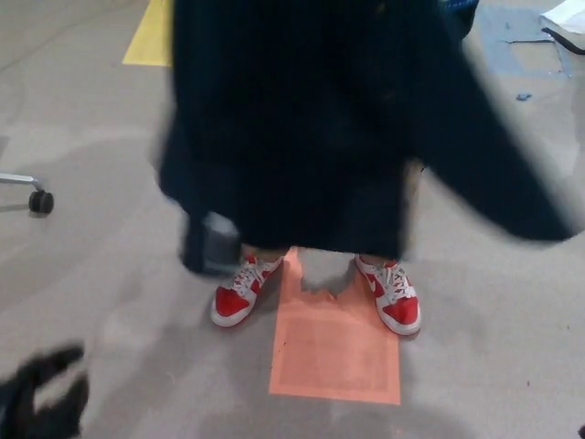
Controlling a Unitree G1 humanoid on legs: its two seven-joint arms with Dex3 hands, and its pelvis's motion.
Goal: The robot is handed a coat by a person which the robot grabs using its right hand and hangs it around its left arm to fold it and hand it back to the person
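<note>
Grey floor, a chair caster at far left. The left hand sits bottom left, fingers spread, holding nothing. The dark coat hangs blurred mid-frame, covering a person's legs above red shoes.
</note>
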